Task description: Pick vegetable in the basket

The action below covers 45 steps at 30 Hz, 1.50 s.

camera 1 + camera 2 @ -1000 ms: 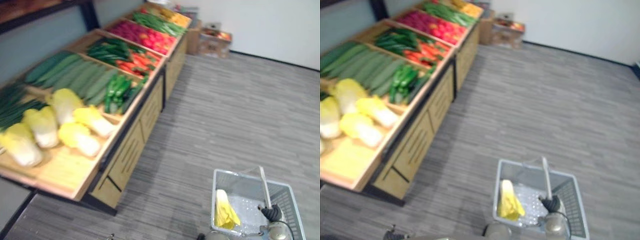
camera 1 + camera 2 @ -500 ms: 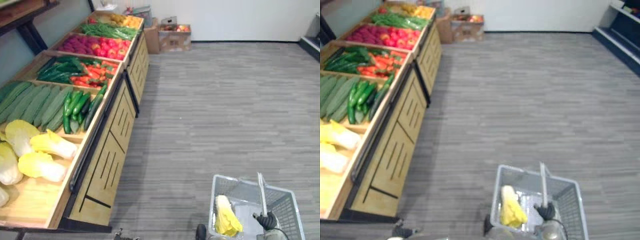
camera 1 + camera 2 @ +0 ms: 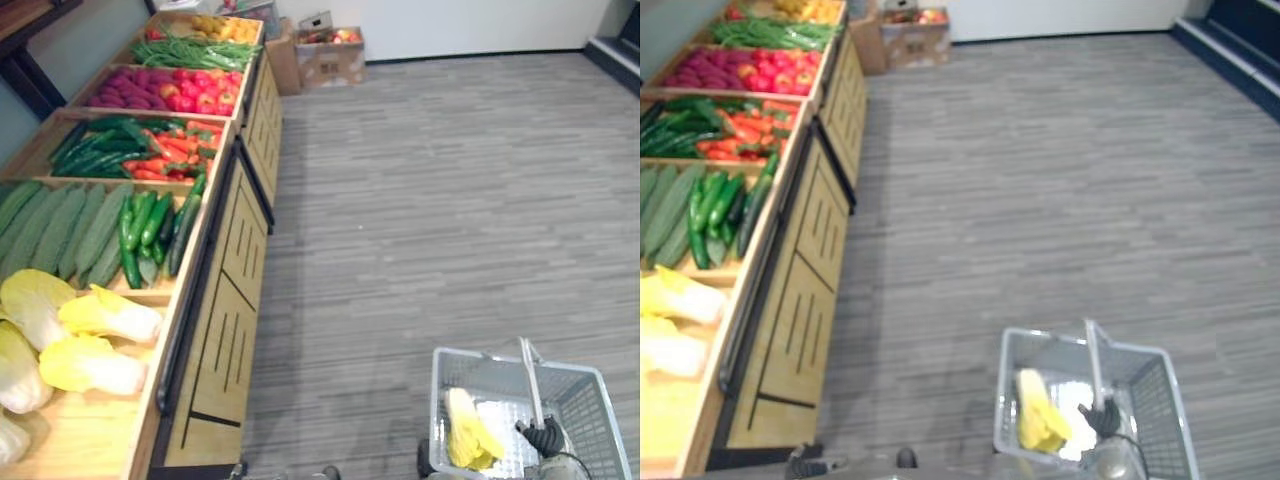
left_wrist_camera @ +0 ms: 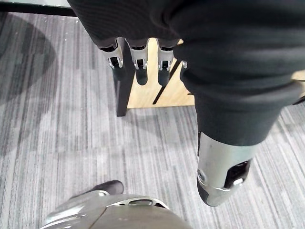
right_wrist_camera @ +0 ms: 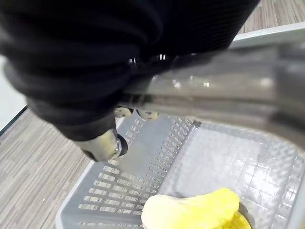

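Grey plank floor (image 3: 450,200) running out to a white wall, with a long wooden produce stand (image 3: 225,300) down the robot's left side. Loaded nearest the camera with pale cabbage heads (image 3: 95,315), then long pale-green gourds (image 3: 70,225) just beside dark green cucumbers (image 3: 150,225), then a bin of red and green vegetables (image 3: 150,150) further along. Capped at the far end by a cardboard box (image 3: 325,50) against the wall. Down to the lower right now: grey plastic basket (image 3: 480,372), well apart from the stand, handle (image 3: 530,385) raised upright. Carrying one yellow cabbage (image 3: 465,430) inside, lying along the basket's left side on the perforated bottom, leafy end toward the robot. And the right hand (image 3: 545,437), clamped round that handle from above, bar running straight across under the dark cover in the right wrist view. Over to the left hand (image 4: 137,59): hanging low above the floor near the foot of the stand, fingers straight and loose, pointing toward the wooden front panel, thumb (image 4: 221,171) held apart from them.
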{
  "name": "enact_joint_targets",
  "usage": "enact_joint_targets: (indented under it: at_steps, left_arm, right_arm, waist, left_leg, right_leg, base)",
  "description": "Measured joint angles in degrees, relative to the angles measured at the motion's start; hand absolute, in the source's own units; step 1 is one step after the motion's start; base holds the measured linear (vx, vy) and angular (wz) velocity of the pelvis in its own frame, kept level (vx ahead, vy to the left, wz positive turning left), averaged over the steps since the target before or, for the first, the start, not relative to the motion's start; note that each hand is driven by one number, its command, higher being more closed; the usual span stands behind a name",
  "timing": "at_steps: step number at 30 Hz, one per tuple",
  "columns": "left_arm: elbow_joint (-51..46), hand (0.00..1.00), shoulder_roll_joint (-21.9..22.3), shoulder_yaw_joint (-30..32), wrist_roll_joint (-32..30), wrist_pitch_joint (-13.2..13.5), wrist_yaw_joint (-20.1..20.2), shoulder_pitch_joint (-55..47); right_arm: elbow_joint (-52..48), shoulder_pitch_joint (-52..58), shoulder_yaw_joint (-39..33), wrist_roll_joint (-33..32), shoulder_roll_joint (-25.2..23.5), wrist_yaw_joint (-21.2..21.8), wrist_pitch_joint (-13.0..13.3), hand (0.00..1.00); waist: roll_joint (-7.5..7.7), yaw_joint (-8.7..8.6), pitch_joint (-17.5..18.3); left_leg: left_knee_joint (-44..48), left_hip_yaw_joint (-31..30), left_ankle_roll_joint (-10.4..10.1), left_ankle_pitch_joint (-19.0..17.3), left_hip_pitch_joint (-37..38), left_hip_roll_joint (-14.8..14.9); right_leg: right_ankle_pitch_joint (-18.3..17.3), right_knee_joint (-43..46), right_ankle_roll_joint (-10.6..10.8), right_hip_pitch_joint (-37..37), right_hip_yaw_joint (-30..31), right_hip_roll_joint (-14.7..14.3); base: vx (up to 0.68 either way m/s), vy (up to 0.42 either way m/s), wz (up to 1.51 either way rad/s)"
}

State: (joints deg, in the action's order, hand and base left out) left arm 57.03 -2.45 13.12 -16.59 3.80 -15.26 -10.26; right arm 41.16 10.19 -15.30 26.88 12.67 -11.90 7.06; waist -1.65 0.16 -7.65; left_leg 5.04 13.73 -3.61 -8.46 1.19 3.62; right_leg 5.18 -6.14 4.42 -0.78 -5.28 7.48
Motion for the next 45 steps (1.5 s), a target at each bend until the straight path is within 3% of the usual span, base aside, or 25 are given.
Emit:
enact_joint_targets:
  at_steps: [4,11,13,15,18,20,23,25,27,29,31,33,34,37,38,40,41,42,45]
  left_arm:
    - [0.06,0.0,-0.27,-0.08,0.0,0.02,0.01,0.78]
    - [0.99,0.0,-1.57,-1.73,-0.02,0.21,0.07,1.2]
    - [1.24,0.0,-1.76,-2.13,-0.03,0.64,0.08,1.23]
    - [1.41,0.0,-1.92,-2.93,-0.15,0.66,0.15,1.24]
    - [2.1,0.0,-3.23,-3.98,-0.5,0.62,0.29,0.72]
    - [2.18,0.0,-3.92,-4.21,-0.53,0.55,0.34,0.09]
    - [2.25,0.0,-3.87,-3.49,-0.51,0.47,0.31,-0.82]
    - [2.31,0.0,-2.96,-2.96,-0.52,0.18,0.29,-0.76]
    - [2.24,0.0,-2.37,-2.0,-0.55,-0.09,0.26,-0.57]
    - [2.13,0.0,-2.56,-1.04,-0.55,-0.16,-0.05,-0.13]
    - [2.32,0.0,-2.39,-0.07,-0.58,-0.32,-0.22,0.81]
    - [2.24,0.0,-1.0,0.19,-1.44,-0.01,-0.17,3.0]
    - [2.29,0.0,-0.9,0.21,-1.86,-0.06,-0.17,3.24]
    - [1.99,0.0,-0.01,0.72,-2.02,-0.05,-0.41,3.23]
    - [1.91,0.0,-0.05,0.96,-1.61,-0.05,-0.58,3.24]
    - [1.57,0.0,0.0,1.43,-0.41,-0.06,-0.88,3.12]
    - [1.36,0.0,-0.24,2.12,0.5,-0.07,-1.23,2.66]
    - [1.08,0.0,-0.13,2.57,0.62,-0.03,-1.56,2.37]
    - [-0.12,0.0,0.02,2.76,0.72,0.03,-2.51,1.98]
  right_arm:
    - [0.2,-0.93,0.23,0.04,-0.05,0.32,0.22,1.0]
    - [0.74,-1.2,2.26,0.07,-0.28,0.67,0.65,1.0]
    - [1.25,-1.52,2.18,0.06,-0.28,0.7,0.65,1.0]
    - [1.47,-1.87,1.57,0.02,-0.42,0.58,0.61,1.0]
    - [0.85,-1.43,-0.43,-0.01,-2.1,-0.15,0.58,1.0]
    - [0.03,-0.34,-0.06,-0.01,-2.68,-0.6,0.82,1.0]
    - [-0.24,-0.64,0.01,0.02,-2.73,-0.77,1.08,1.0]
    - [-0.24,-1.95,-0.08,0.02,-2.74,-0.73,1.04,1.0]
    - [-0.24,-3.03,-0.12,0.0,-2.78,-0.77,0.82,1.0]
    - [-0.27,-3.49,-0.56,-0.03,-3.51,-1.13,0.48,1.0]
    - [-0.35,-3.45,-1.03,0.01,-3.52,-1.53,0.45,1.0]
    - [-0.79,-4.02,-2.93,0.02,-3.67,-1.71,0.39,1.0]
    - [-1.07,-4.11,-2.86,0.02,-3.67,-1.68,0.49,1.0]
    - [-1.21,-3.22,-3.41,0.02,-3.64,-1.72,0.53,1.0]
    - [-1.19,-2.93,-3.35,0.0,-3.66,-1.67,0.48,1.0]
    - [-1.21,-2.12,-2.77,-0.01,-3.58,-1.62,0.45,1.0]
    - [-1.25,-2.0,-1.96,0.0,-3.52,-1.63,0.45,1.0]
    - [-1.14,-2.0,-1.67,0.0,-3.55,-1.68,0.42,1.0]
    - [-0.85,-0.98,-1.04,-0.03,-3.63,-1.76,0.4,1.0]
  waist:
    - [-0.18,0.18,0.25]
    - [1.39,0.31,1.0]
    - [1.45,0.3,1.01]
    - [1.37,0.21,0.91]
    - [3.28,-0.23,0.1]
    - [3.96,-0.81,0.23]
    - [3.71,-1.44,0.33]
    - [3.01,-1.32,-0.39]
    - [2.51,-1.34,-0.97]
    - [3.68,-1.36,-1.91]
    - [3.45,-1.62,-2.66]
    - [0.98,-1.4,-2.67]
    - [0.74,-1.58,-2.64]
    - [0.02,-1.82,-2.19]
    - [0.03,-1.83,-2.2]
    - [0.26,-1.52,-2.31]
    - [0.81,-1.35,-2.72]
    - [0.5,-1.15,-2.91]
    - [0.93,0.15,-3.15]
  left_leg:
    - [0.05,0.34,0.36,-0.25,0.6,-0.55]
    - [0.07,1.16,0.36,-0.25,2.02,-1.13]
    - [0.17,1.14,0.72,-0.52,2.09,-1.22]
    - [0.13,0.49,2.46,-3.11,2.27,-1.15]
    - [1.91,-0.87,3.76,-4.95,4.69,-2.31]
    - [2.14,-2.15,5.01,-5.68,6.24,-2.8]
    - [1.31,-3.81,5.11,-5.75,6.98,-2.26]
    - [1.15,-3.88,4.42,-6.1,7.01,-0.74]
    - [1.05,-3.88,2.32,-6.24,7.85,1.12]
    - [0.58,-3.9,-0.45,-7.67,10.26,2.33]
    - [-0.73,-5.06,-2.58,-9.0,12.85,4.49]
    - [0.25,-6.92,-3.76,-7.36,12.56,7.14]
    - [1.3,-7.32,-4.77,-6.63,11.9,7.57]
    - [12.97,-12.48,-5.47,-1.97,7.99,9.31]
    - [18.31,-14.01,-5.74,0.77,5.67,9.66]
    - [30.38,-15.06,-5.66,10.24,-0.04,10.43]
    - [38.9,-14.56,-5.35,12.45,-3.7,11.62]
    - [47.55,-14.1,-4.68,8.68,-7.68,12.07]
    - [54.81,-12.05,-2.56,2.28,-13.46,10.21]
  right_leg:
    - [-0.13,0.02,0.15,0.01,0.85,0.34]
    - [-0.14,0.42,0.18,-0.06,1.83,0.64]
    - [-2.09,4.26,1.21,-1.87,1.8,0.9]
    - [-8.16,19.02,3.07,-8.32,2.08,1.77]
    - [-8.21,40.77,2.05,-16.11,4.3,3.31]
    - [-8.22,47.38,1.62,-18.03,6.59,3.93]
    - [-9.17,41.45,0.21,-18.56,6.27,3.36]
    - [-8.78,32.4,0.44,-19.15,5.3,2.87]
    - [-7.5,21.92,2.0,-18.99,5.27,2.42]
    - [-6.92,14.54,2.9,-18.7,4.33,2.98]
    - [-0.28,17.03,3.9,-18.37,2.25,2.17]
    - [-6.77,28.09,1.83,-23.09,1.09,0.15]
    - [-8.02,30.06,1.08,-23.63,0.73,0.07]
    - [-14.61,35.14,-0.85,-21.24,-2.16,0.06]
    - [-15.92,35.22,-1.2,-19.62,-3.18,0.01]
    - [-17.84,33.97,-2.29,-15.58,-4.42,-0.21]
    - [-18.81,32.39,-3.3,-12.49,-5.04,-0.67]
    - [-19.52,30.65,-4.26,-9.35,-5.14,-1.53]
    - [-20.14,26.51,-4.44,-2.47,-5.49,-2.1]
  base:
    - [0.16,0.071,-0.12]
    - [0.05,-0.006,-0.19]
    - [-0.03,-0.006,-0.02]
    - [-0.07,0.028,0.09]
    - [-0.1,0.045,0.22]
    - [0.01,0.035,0.44]
    - [0.1,-0.016,0.32]
    - [0.21,-0.109,0.05]
    - [0.3,-0.167,0.04]
    - [0.41,-0.29,0.05]
    - [0.4,-0.342,0.21]
    - [0.44,-0.359,0.14]
    - [0.4,-0.325,0.06]
    - [0.4,-0.298,0.29]
    - [0.49,-0.328,0.46]
    - [0.33,-0.208,0.3]
    - [0.42,-0.216,0.13]
    - [0.35,-0.176,0.08]
    - [0.34,-0.087,-0.02]
